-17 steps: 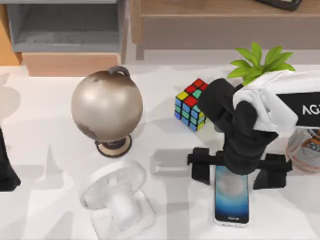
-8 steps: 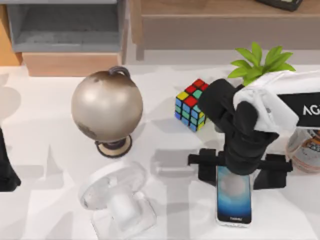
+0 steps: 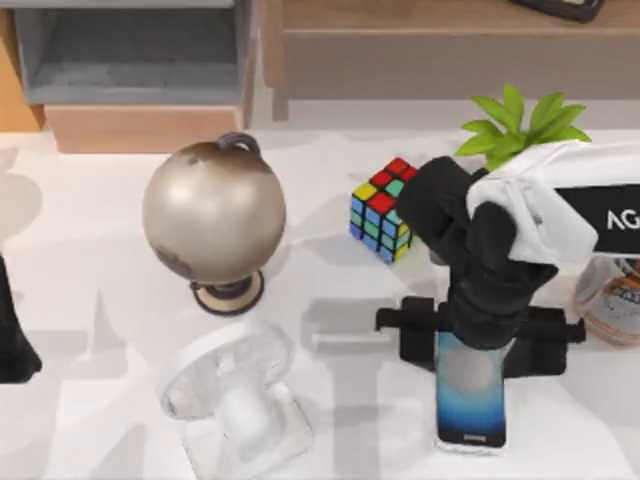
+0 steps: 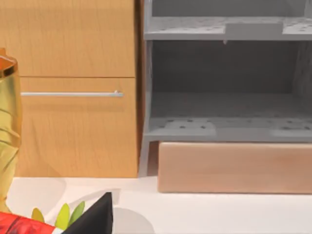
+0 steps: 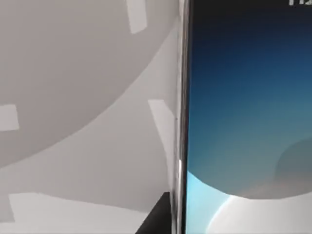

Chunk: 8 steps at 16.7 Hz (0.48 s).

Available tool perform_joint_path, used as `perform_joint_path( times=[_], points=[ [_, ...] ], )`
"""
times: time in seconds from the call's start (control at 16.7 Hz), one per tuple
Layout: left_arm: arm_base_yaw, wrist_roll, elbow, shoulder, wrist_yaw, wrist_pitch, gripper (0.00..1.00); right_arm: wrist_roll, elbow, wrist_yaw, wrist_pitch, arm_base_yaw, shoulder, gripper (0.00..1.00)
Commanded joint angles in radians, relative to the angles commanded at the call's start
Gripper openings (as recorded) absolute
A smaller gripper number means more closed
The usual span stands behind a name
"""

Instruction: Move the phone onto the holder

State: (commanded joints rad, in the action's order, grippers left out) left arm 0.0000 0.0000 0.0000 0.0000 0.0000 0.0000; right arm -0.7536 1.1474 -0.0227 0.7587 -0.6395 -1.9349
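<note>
Black slim smartphone (image 3: 469,390), silver edge, blue-white screen up, lies at table's front right. Right gripper (image 3: 484,342) straddles its far end, fingers closed on both long sides, clamped. Step: grasp. Next: lift, carry left to clear plastic holder (image 3: 235,400). Count: one phone, one holder. Left arm (image 3: 12,330) parked at left edge.

Right arm (image 3: 560,215): white glossy shell, black band with white letters "AG" at frame edge. Black rounded wrist housing, bulky, matte. Right pincer (image 3: 470,340): black crossbar, blocky black fingers (image 3: 412,345) at each end. Left arm (image 3: 12,335): black angular part at desk's left edge, no markings seen.
</note>
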Motion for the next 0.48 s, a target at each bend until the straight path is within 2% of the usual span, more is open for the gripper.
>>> perform_joint_path(
  times=[0.48],
  points=[
    [0.000,0.000,0.000,0.000,0.000,0.000,1.00,-0.001,0.032,0.001,0.069,0.000,0.031,0.00]
  ],
)
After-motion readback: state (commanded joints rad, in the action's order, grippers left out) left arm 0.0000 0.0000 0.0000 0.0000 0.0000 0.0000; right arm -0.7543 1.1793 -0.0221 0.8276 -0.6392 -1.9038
